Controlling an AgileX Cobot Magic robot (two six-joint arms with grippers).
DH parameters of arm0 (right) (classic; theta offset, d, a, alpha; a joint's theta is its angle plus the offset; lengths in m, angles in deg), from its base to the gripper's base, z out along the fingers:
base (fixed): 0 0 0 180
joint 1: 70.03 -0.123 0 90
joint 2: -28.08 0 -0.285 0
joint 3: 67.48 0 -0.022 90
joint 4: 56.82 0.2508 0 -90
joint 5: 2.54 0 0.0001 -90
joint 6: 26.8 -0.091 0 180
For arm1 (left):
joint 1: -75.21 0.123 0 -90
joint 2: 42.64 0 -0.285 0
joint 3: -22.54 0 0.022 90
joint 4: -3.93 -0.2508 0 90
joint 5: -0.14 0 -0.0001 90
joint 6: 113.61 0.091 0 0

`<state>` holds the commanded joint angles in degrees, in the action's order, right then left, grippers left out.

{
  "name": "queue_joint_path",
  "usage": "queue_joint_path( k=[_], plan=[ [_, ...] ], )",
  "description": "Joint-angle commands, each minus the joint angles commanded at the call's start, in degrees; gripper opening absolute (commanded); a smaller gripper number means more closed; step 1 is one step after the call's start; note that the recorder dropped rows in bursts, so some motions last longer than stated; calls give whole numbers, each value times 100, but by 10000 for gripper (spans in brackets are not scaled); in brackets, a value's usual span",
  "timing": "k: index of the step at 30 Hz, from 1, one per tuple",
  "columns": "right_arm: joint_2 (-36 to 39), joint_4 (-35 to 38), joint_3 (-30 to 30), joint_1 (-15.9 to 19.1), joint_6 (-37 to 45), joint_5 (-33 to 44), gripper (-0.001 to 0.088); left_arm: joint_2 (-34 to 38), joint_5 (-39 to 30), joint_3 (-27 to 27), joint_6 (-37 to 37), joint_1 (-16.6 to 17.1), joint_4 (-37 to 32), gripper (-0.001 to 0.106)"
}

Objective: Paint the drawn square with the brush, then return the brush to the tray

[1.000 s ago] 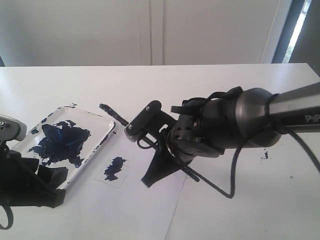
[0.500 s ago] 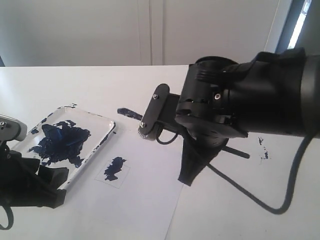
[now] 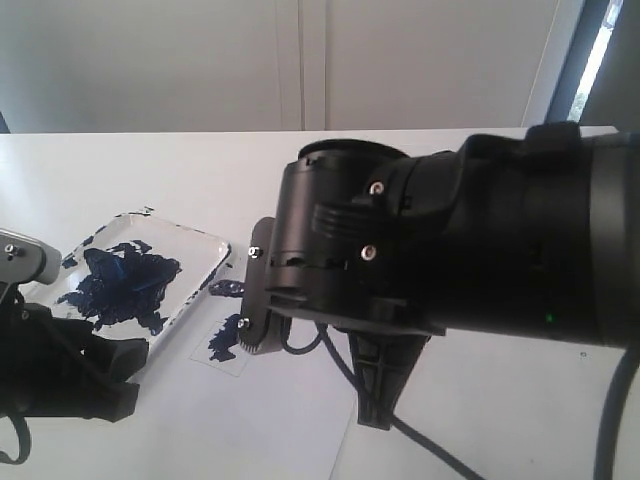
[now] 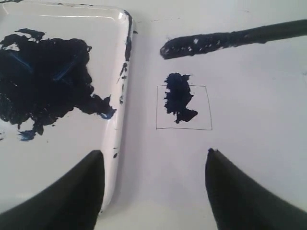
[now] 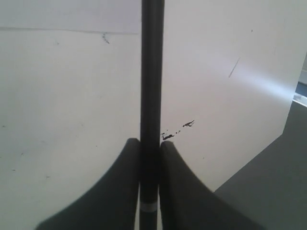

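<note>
The white tray (image 4: 125,57), blotched with dark blue paint, lies beside the drawn square (image 4: 183,108), which has a blue smear in its left half. The brush (image 4: 206,42) hovers just beyond the square, its paint-clotted tip pointing toward the tray rim. In the exterior view the tray (image 3: 205,262), the square (image 3: 226,344) and the brush tip (image 3: 226,288) show to the left of the big right arm (image 3: 450,250). My right gripper (image 5: 150,143) is shut on the brush's black stick (image 5: 152,72), near its silver band. My left gripper (image 4: 154,152) stands open and empty on the near side of the square.
The square is drawn on a white paper sheet (image 3: 300,430) lying on the white table. Small paint specks (image 5: 177,129) mark the table under the right gripper. The table's edge (image 5: 259,163) runs close by in the right wrist view. My left arm (image 3: 60,370) rests at the tray's near end.
The right arm has swung in toward the camera and now fills the middle of the exterior view. The brush tip has come from beyond the tray's far corner to just past the square.
</note>
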<state>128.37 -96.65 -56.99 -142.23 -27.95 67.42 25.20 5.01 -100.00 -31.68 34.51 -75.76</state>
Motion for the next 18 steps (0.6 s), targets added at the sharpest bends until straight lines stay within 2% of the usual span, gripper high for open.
queue_joint_path(
  k=[7, 13, 18],
  plan=[
    [10, -112, 0, 0, 0, 0, 0, 679, 547, 0, -267, 0, 0, 640],
    [10, -131, 12, 22, 0, 0, 0, 1177, -9, -150, -267, 0, 85, 640],
    [10, -131, 12, 22, 0, 0, 0, 1534, 222, -481, -257, 0, 85, 640]
  ],
)
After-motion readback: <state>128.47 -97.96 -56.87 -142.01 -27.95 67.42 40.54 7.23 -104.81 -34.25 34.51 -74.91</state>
